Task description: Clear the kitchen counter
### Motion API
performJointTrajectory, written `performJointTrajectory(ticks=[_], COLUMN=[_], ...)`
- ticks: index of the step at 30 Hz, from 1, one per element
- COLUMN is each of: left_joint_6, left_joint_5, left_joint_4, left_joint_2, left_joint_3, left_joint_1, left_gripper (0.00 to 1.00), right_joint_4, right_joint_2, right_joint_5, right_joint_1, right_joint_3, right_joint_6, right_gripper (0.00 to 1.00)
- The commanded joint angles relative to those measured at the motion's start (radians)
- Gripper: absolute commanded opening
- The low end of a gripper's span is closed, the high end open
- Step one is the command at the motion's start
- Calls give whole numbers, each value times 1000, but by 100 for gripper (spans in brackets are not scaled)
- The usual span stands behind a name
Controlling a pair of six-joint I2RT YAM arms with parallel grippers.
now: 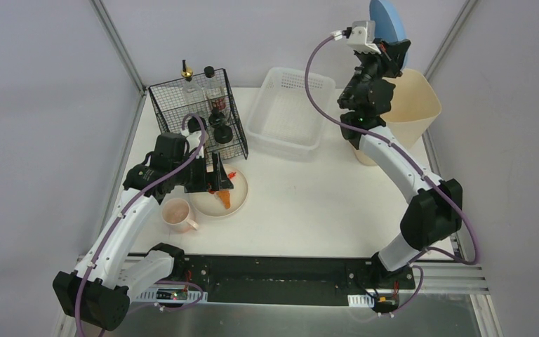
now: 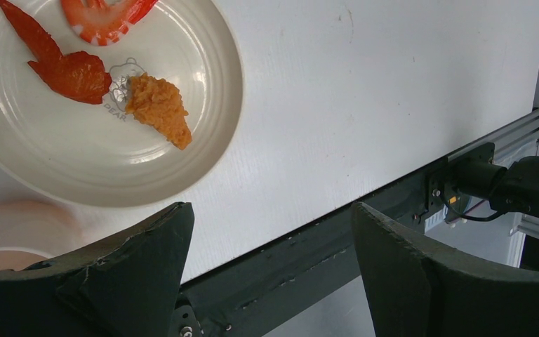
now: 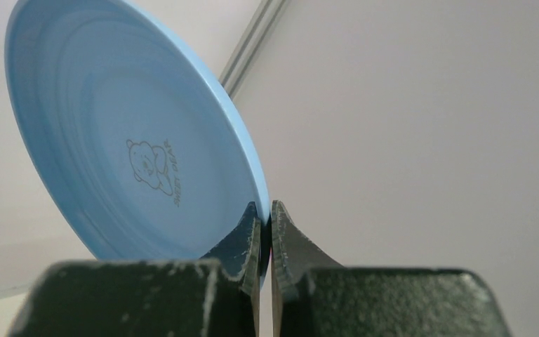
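The kitchen counter [image 1: 309, 203] is a white tabletop. My right gripper [image 1: 391, 50] is shut on the rim of a blue plate [image 1: 386, 21], held high at the back right above a beige bin [image 1: 413, 105]; the plate [image 3: 133, 140] shows a bear print in the right wrist view, pinched at my gripper [image 3: 265, 214]. My left gripper [image 1: 217, 175] is open and empty over a cream plate [image 1: 237, 196] holding orange and red food scraps [image 2: 158, 105]. In the left wrist view the counter's near edge shows beside the plate [image 2: 203, 63]. A pink mug [image 1: 177, 214] stands left of the plate.
A white perforated basket [image 1: 288, 112] sits at the back middle. A black wire rack [image 1: 196, 112] with bottles stands at the back left. A dark metal frame [image 1: 281, 277] edges the near side of the counter.
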Motion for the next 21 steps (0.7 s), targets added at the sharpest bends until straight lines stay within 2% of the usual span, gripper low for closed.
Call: performJointTrajectory(ticks=[1,7,11,16,21], left_joint_6=[15,15,15,17,18], left_joint_5=[3,1,-3,-8,-10], left_joint_4=[21,21,19,18,16], left_joint_2=[-1,5,8,11,16], left_joint_3=[-10,-10,-10,-10,-10], left_joint_1=[-9,-9,-9,-9,-9], left_gripper=[85,85,85,85,85], right_joint_4=[163,126,14,-340,-732], right_joint_2=[0,21,20,-65,-130], right_joint_5=[-43,-28,44,89,89], right_joint_1=[54,134,171,199,200], right_joint_3=[88,137,164,156,187], right_joint_6=[-89,-86,40,367,367], right_gripper=[0,0,0,0,0])
